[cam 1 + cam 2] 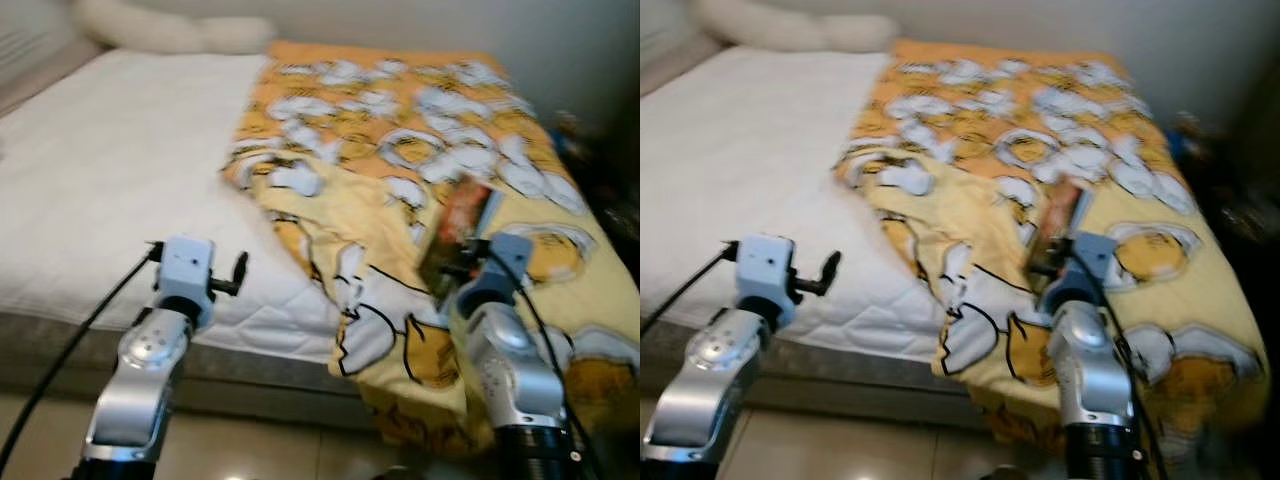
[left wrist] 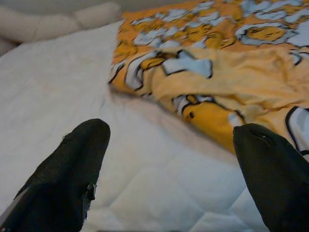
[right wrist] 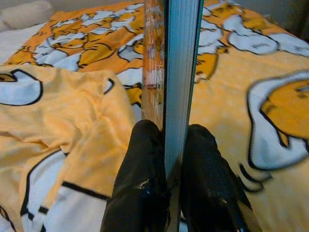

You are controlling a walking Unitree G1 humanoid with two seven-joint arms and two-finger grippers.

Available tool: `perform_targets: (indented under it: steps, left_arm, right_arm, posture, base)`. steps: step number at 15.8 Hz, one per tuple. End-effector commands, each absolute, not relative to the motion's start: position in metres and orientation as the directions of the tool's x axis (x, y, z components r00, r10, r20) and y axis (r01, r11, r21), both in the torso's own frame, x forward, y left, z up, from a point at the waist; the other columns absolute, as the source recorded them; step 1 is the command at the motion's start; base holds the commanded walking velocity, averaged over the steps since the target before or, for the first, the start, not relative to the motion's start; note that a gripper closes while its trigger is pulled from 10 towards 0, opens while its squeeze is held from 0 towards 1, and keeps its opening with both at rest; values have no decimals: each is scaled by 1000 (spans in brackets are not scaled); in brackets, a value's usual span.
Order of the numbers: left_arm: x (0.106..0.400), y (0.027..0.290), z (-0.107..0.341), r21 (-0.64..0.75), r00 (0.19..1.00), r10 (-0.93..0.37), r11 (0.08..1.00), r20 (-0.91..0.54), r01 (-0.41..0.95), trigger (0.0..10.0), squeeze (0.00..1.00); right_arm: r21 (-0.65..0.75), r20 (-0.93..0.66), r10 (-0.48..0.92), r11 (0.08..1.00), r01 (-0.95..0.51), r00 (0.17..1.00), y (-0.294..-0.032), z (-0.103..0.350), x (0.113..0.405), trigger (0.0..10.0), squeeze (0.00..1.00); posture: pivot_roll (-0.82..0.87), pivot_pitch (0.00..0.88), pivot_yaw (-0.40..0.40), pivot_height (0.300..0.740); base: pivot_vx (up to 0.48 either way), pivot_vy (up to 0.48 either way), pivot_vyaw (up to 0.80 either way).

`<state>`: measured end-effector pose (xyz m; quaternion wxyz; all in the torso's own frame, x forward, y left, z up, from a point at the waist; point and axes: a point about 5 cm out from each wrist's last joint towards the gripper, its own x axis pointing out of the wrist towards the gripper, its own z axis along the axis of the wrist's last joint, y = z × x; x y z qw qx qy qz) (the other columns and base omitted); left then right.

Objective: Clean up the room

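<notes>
A thin book (image 3: pixel 170 82) with a red-orange cover (image 1: pixel 462 232) stands edge-on between the two black fingers (image 3: pixel 145 179) of my right gripper (image 3: pixel 169 159), which is shut on it above the yellow cartoon-print blanket (image 1: pixel 400 150). The blanket is crumpled and folded back near the bed's middle (image 2: pixel 227 82). My left gripper (image 2: pixel 169 159) is open, its fingers (image 2: pixel 72 174) spread wide over the bare white quilted mattress (image 1: pixel 110 190) near the bed's front edge. The left arm (image 1: pixel 150 350) and right arm (image 1: pixel 505 360) both reach forward.
A long cream pillow (image 1: pixel 170 30) lies at the head of the bed by the wall. Dark clutter (image 1: pixel 610 180) sits on the right beyond the bed. Beige tiled floor (image 1: pixel 250 445) runs along the bed's front edge.
</notes>
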<state>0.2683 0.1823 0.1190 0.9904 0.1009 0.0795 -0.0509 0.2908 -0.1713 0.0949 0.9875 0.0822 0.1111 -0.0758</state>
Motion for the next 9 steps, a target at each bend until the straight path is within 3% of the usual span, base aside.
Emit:
perform_targets:
  steps: [1,7,9]
  left_arm:
    - [272,179,122,187,982,-101,974,-162,131,10000,0]
    - [272,186,124,181,983,-83,977,-161,112,10000,0]
    - [273,187,126,179,984,-77,978,-160,105,10000,0]
  right_arm:
    - [139,-190,-153,974,181,970,-175,106,296,10000,0]
    - [151,-197,-144,973,175,970,-170,106,296,10000,0]
    - [139,-198,-144,975,173,969,-170,106,297,10000,0]
  posture:
    - [-17,0,35,740]
    - [5,0,30,740]
    - [-5,0,37,740]
  base:
    - [0,292,-800]
    - [0,326,-800]
    - [0,360,-278]
